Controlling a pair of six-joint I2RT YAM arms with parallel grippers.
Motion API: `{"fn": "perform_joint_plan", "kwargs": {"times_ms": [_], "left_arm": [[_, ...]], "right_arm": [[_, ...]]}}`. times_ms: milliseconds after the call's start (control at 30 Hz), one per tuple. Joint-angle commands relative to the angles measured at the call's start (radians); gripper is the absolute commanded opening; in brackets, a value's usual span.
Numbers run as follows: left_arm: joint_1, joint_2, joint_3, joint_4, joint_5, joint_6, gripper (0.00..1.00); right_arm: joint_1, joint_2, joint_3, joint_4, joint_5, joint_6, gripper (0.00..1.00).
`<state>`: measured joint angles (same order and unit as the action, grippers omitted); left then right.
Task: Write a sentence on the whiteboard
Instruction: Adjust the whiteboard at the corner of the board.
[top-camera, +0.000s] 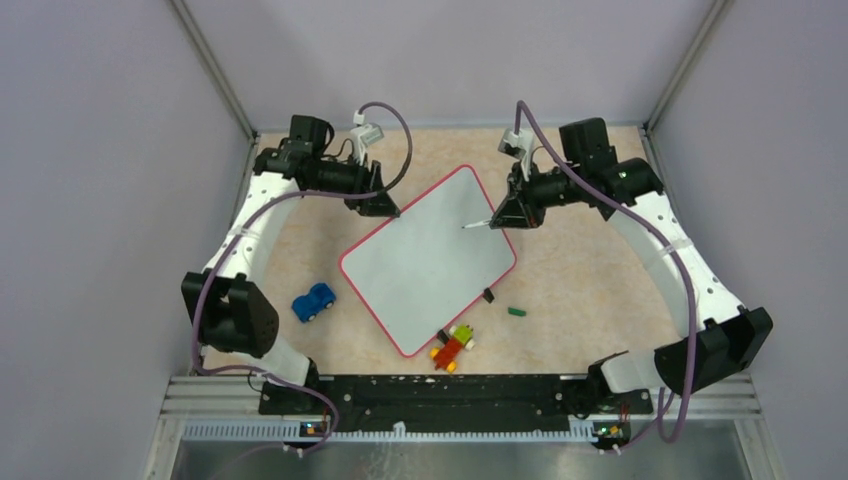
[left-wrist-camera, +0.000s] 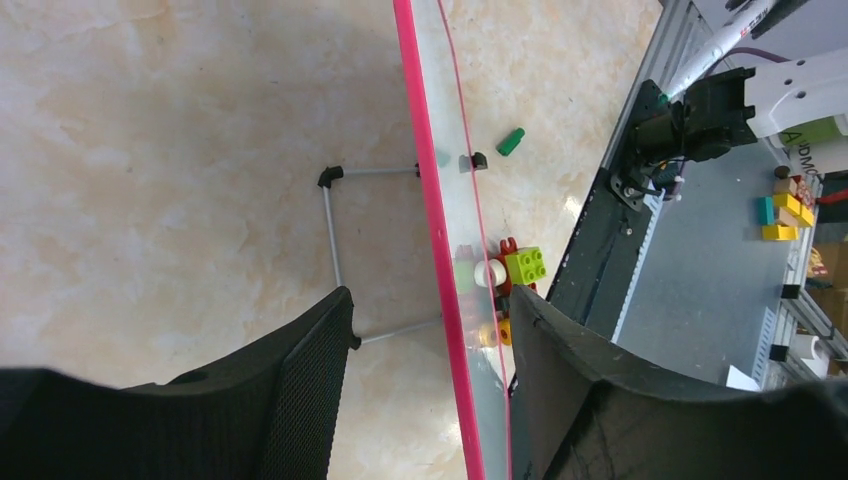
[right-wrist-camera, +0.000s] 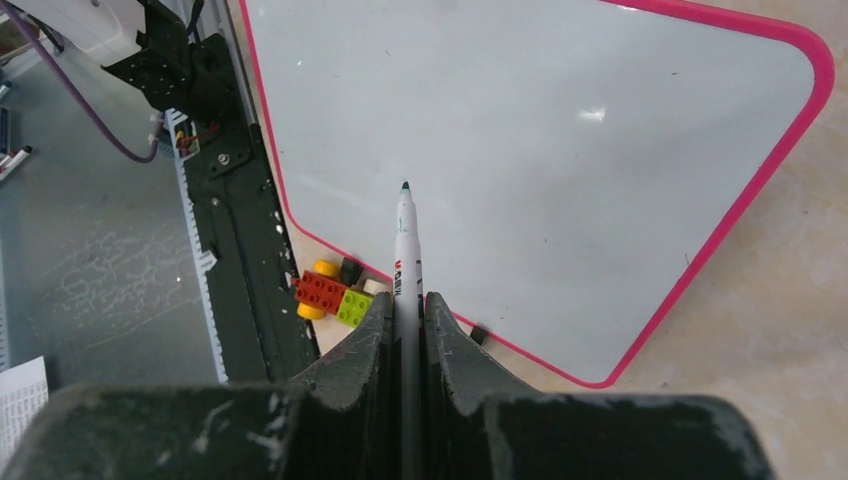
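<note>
Soft, even overhead light is filling the top view, and only faint shadows are falling on the tabletop (top-camera: 590, 270). In the right wrist view a small white glare patch is sitting on the whiteboard (right-wrist-camera: 560, 200), and the marker (right-wrist-camera: 405, 245) is showing sharp. In the left wrist view the whiteboard's glossy face is mirroring the toy bricks (left-wrist-camera: 527, 265), while the tabletop is washing out pale at the upper left.
</note>
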<state>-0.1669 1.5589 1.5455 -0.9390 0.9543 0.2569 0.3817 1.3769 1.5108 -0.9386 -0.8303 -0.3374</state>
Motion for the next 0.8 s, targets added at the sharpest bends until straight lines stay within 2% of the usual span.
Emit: {"fn": "perform_joint_plan", "kwargs": {"times_ms": [0,233,567,767], "left_arm": [[-0.024,0.046,0.056,0.026,0.077,0.021,0.62],[-0.069,0.089,0.056,0.019,0.165,0.037,0.53],[-0.137,0.132,0.065,-0.003,0.168,0.078,0.29],[-0.167,0.164,0.084,-0.014,0.179,0.120,0.22]], "right_arm": [[0.020,-0.032,0.026,-0.011,-0.023,-0.025,0.00],[0.033,-0.030,0.034,-0.034,-0.023,-0.036,0.00],[0.045,-0.032,0.038,-0.052,-0.017,-0.041,0.00],[0.059,-0.034,0.033,-0.060,-0.015,-0.044,0.00]]}}
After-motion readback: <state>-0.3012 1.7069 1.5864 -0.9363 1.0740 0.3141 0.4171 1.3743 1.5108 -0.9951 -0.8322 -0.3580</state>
